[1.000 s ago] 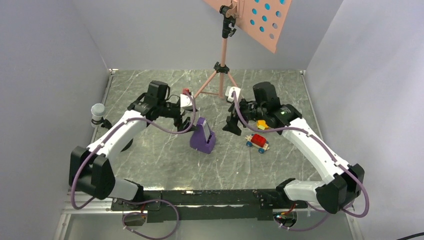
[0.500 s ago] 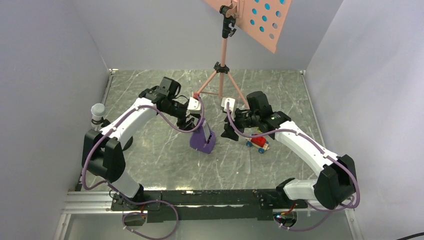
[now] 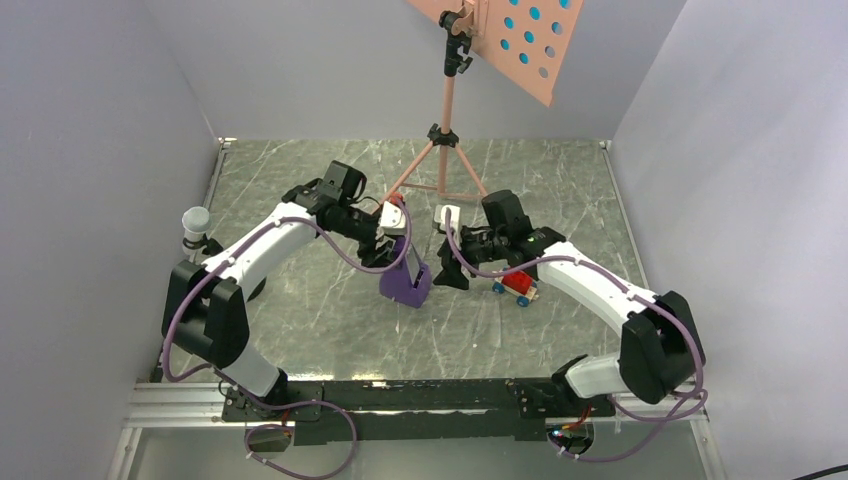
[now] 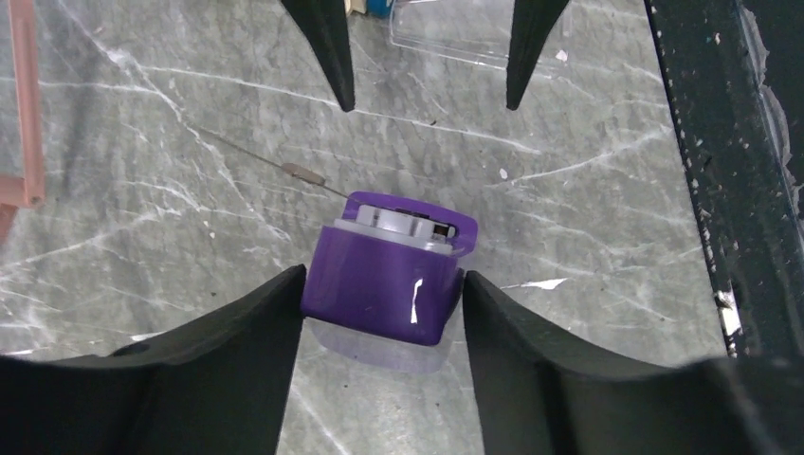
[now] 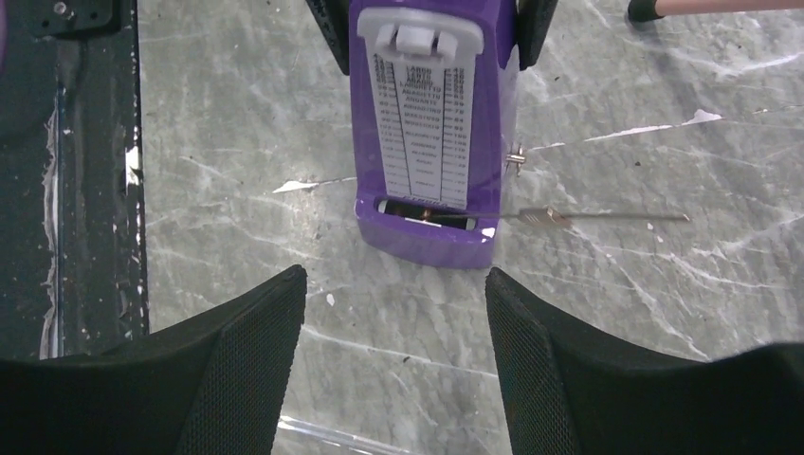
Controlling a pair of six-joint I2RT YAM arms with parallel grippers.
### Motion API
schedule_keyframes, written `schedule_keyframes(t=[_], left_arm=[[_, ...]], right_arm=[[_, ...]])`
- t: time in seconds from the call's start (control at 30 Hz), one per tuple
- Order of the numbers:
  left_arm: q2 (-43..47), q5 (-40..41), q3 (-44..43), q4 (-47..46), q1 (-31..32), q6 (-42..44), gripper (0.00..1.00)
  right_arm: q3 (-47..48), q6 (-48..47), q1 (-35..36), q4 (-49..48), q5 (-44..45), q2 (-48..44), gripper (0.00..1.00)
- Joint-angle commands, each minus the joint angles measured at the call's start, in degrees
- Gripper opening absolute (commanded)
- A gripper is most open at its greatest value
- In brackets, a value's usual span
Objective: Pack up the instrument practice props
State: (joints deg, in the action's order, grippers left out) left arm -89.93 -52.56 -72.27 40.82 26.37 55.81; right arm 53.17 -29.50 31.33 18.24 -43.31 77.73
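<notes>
Your left gripper [image 4: 382,280] clamps the small purple pyramid-shaped metronome [image 4: 384,296], upright on the marbled table [image 3: 300,310]; your right gripper [image 5: 395,284] gapes empty facing it. Lift straight up, minding its thin metal pendulum [image 5: 588,217] jutting sideways.

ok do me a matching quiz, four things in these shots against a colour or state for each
1 metronome
2 music stand
3 toy car
4 right gripper

A red
B open, nothing between its fingers
C clamped between the fingers of the left gripper
D salmon pink

Pairs: 1-C, 2-D, 3-A, 4-B
</notes>
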Motion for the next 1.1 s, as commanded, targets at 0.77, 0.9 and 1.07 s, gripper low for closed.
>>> schedule_keyframes(t=[0.77, 0.9, 1.07], left_arm=[[0.11, -0.31, -0.9, 0.45, 0.86, -1.46, 0.01], [0.11, -0.09, -0.61, -0.2, 0.85, -1.93, 0.01], [0.37, 0.21, -0.25, -0.98, 0.96, -2.71, 0.01]], right_arm=[[2.9, -5.72, 0.12, -4.23, -3.17, 6.22, 0.6], [3.78, -6.53, 0.47, -4.36, -3.46, 7.18, 0.63], [5.33, 6.09, 0.08, -12.43, 0.18, 10.35, 0.64]])
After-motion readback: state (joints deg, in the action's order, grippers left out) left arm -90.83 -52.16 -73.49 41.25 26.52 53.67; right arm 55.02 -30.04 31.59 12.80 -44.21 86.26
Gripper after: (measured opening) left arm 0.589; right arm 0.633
